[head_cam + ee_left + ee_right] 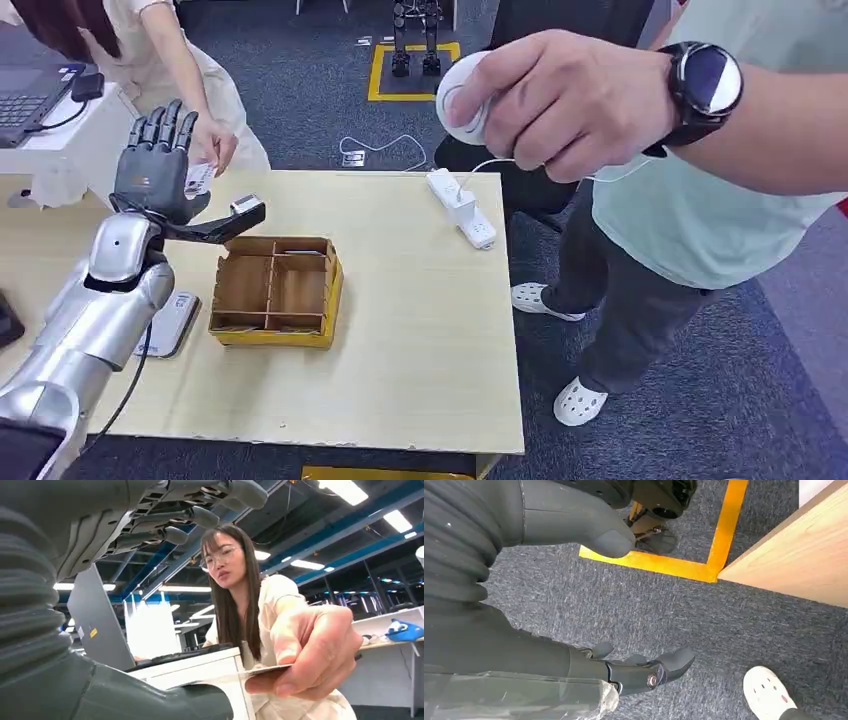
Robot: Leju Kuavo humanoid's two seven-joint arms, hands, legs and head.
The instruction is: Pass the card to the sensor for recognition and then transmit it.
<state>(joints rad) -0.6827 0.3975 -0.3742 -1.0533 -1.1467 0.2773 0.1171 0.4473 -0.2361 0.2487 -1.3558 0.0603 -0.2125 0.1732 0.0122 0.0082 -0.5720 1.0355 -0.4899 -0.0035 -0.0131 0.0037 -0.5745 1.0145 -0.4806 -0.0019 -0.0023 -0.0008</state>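
- Left hand of my rig is raised at about 10 o'clock over the table, fingers spread and upright, thumb stretched toward 3 o'clock, holding nothing.
- From the left wrist I see a person's hand pinching the card flat, its edge aimed at my palm but not touching it.
- From the head I see that card just beside my fingers, at their 3 o'clock.
- Right hand hangs over grey carpet, fingers apart, thumb clear of them, empty.
- Wooden divided box sits at table centre, at 5 o'clock from my left hand.
- Flat white device lies at the box's 9 o'clock, beside my forearm.
- Power strip lies near the table's far edge, at 1 o'clock.
- Second person's hand close to the camera grips a round white object.
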